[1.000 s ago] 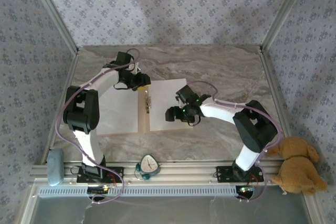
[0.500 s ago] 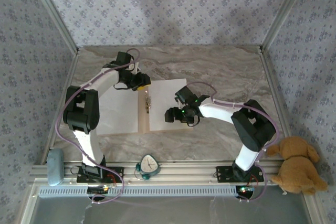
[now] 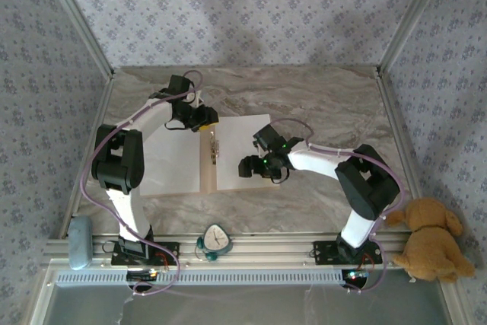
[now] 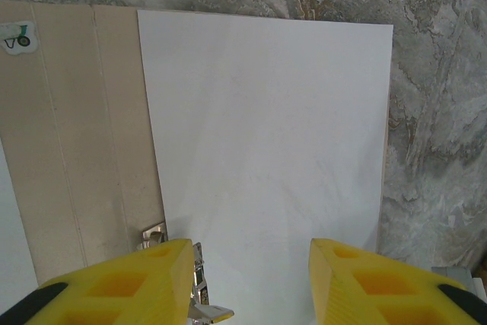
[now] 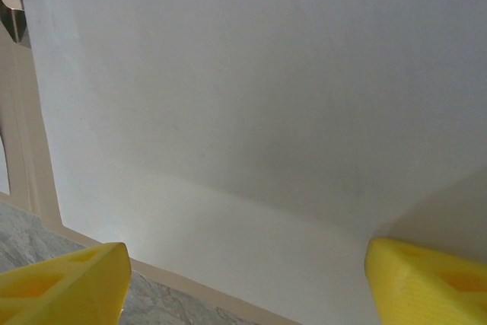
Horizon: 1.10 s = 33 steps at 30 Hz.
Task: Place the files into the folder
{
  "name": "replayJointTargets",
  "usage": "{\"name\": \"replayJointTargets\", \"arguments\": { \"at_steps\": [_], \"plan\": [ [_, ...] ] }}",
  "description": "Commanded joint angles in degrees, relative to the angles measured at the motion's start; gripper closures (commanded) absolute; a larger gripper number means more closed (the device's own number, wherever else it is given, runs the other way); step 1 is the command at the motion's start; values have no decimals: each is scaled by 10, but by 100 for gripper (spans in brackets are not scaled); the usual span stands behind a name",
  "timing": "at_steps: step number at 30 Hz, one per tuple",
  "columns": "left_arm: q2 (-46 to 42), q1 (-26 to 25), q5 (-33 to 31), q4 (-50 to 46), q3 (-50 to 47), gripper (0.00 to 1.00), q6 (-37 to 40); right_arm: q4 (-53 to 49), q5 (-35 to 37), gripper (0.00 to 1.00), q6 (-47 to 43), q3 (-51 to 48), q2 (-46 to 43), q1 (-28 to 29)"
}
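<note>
Marbled desk (image 3: 327,97) is carrying the open folder (image 3: 206,176), files (image 3: 237,136) lying on it. Left gripper (image 4: 249,249) is standing half-open, empty; right gripper (image 5: 245,253) is gaping wide.

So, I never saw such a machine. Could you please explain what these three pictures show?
It is two robot arms on a marble table. One picture looks down from above; the other two come from cameras on the wrists, so the yellow fingers belong to the left hand and the right hand. An open tan folder lies there with white sheets on it. Both hands are open and hold nothing.
</note>
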Motion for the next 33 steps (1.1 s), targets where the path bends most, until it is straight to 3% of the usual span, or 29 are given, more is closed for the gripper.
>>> {"name": "replayJointTargets", "arguments": {
  "at_steps": [1,15,33],
  "plan": [
    [8,3,3,-11,17,55,-3,-31,-1,18,-5,26,-15,-1],
    [19,2,10,-5,18,55,-5,-56,-18,17,-5,47,-74,-32],
    [33,-3,31,-4,16,55,0,5,-23,18,18,15,-10,-14]
  ]
}}
